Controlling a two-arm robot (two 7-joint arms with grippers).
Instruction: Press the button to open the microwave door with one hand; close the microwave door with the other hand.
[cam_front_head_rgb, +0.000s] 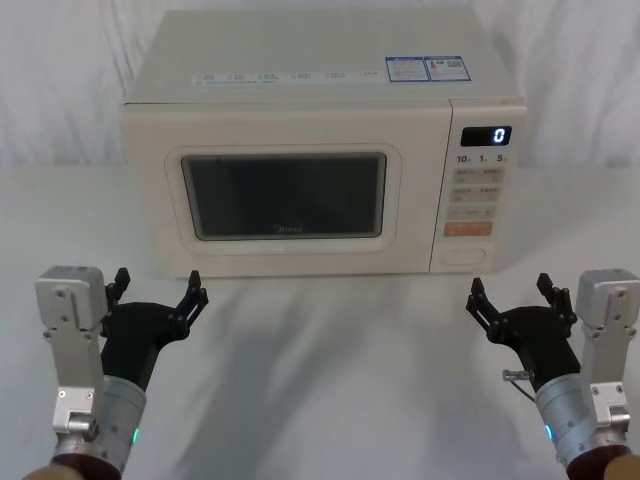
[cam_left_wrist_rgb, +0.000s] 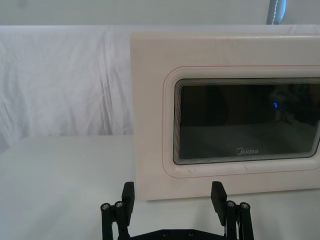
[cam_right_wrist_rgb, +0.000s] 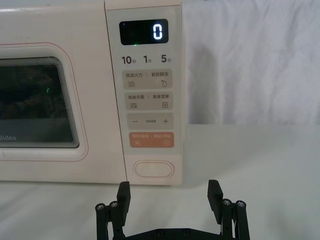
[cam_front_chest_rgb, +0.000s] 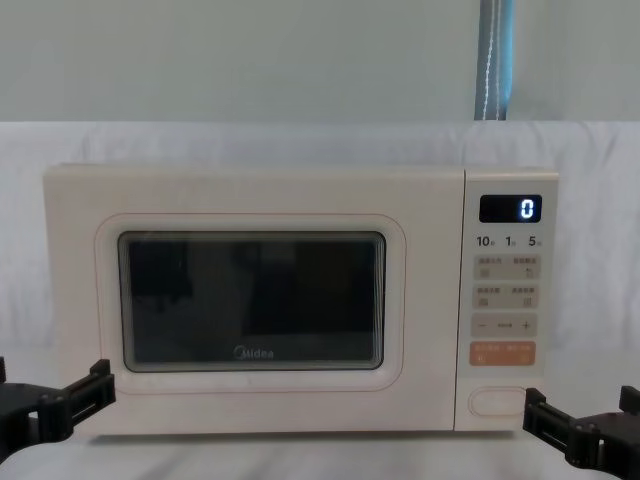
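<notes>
White cloth over table (cam_front_head_rgb: 320, 380) and backdrop, I note microwave door (cam_front_head_rgb: 285, 195) flush shut, button (cam_front_head_rgb: 470, 255) low on panel, left gripper (cam_front_head_rgb: 157, 292) and right gripper (cam_front_head_rgb: 512, 293) both spread, empty, short of microwave.

We seem to be in a lab or test room set up for robot trials, not a home kitchen. A microwave (cam_front_head_rgb: 320, 150) stands alone on a table (cam_front_head_rgb: 330, 380) draped in plain white cloth, which also hangs as a backdrop (cam_left_wrist_rgb: 65, 80). Behind it in the chest view are a bare pale wall (cam_front_chest_rgb: 250, 60) and a grey-blue upright post (cam_front_chest_rgb: 494, 60).
</notes>
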